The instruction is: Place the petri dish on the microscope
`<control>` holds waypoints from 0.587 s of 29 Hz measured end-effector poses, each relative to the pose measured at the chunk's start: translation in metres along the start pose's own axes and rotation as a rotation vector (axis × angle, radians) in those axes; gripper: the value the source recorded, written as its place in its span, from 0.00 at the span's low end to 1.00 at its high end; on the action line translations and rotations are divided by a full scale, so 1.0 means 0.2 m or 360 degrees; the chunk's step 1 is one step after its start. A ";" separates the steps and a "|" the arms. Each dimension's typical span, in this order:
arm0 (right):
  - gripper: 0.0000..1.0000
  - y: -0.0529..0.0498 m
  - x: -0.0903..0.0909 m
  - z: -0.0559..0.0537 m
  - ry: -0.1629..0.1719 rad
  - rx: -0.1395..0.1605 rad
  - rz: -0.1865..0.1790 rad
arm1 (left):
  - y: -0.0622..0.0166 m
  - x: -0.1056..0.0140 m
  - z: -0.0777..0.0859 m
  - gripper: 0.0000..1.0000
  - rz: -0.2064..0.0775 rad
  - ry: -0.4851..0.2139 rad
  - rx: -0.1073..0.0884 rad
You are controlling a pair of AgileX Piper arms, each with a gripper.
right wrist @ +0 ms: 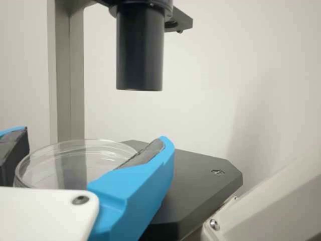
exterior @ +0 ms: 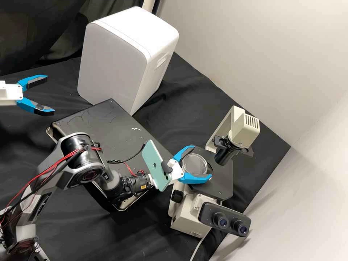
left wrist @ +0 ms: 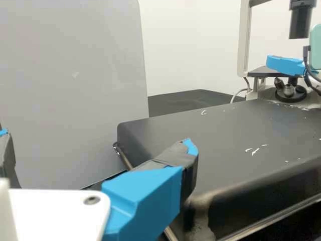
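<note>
Petri dish (right wrist: 60,160) is grasped by the right claw (exterior: 201,162), one blue finger pressed on each side of the rim. Dish is held over the black stage (exterior: 222,178) of the microscope (exterior: 188,214), just short of the dark lens tube (right wrist: 139,45). Contact with the stage cannot be told. Left claw (exterior: 49,93) is released, fingers spread, parked over the bench (exterior: 188,94) beside the white box (exterior: 123,54).
</note>
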 end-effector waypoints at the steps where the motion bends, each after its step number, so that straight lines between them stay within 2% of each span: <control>1: 1.00 0.00 0.00 0.00 -0.0001 -0.0010 -0.0002 | 0.000 0.00 0.00 1.00 -0.0001 -0.0003 0.0000; 10: 1.00 -0.01 0.00 0.00 -0.0037 -0.0070 0.0003 | -0.002 0.00 0.01 1.00 -0.0003 -0.0017 0.0001; 17: 1.00 0.00 0.00 -0.01 -0.0051 -0.0067 -0.0011 | -0.002 0.00 0.01 1.00 -0.0003 -0.0017 0.0001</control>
